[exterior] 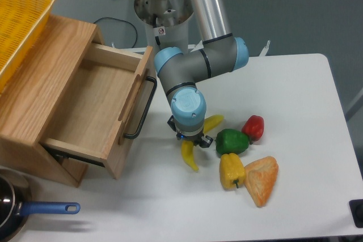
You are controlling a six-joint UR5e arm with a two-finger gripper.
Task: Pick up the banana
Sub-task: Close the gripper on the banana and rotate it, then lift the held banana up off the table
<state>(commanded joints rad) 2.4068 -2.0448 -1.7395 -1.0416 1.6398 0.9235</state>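
Observation:
The banana (pixel 190 157) is a slim, curved, deep-yellow piece lying on the white table (pixel 295 94). Its pointed lower tip sticks out below my gripper (pixel 191 141), and its other end shows to the right at the wrist's side. The gripper points straight down over the banana's middle and grips it there. The blue wrist hides only part of the fingers.
A green pepper (pixel 232 141) lies just right of the gripper, with a red pepper (pixel 253 127), a yellow pepper (pixel 231 169) and an orange wedge (pixel 261 180) around it. To the left stand an open wooden drawer (pixel 85 111), a yellow basket (pixel 20 21) and a blue-handled pan (pixel 48 208).

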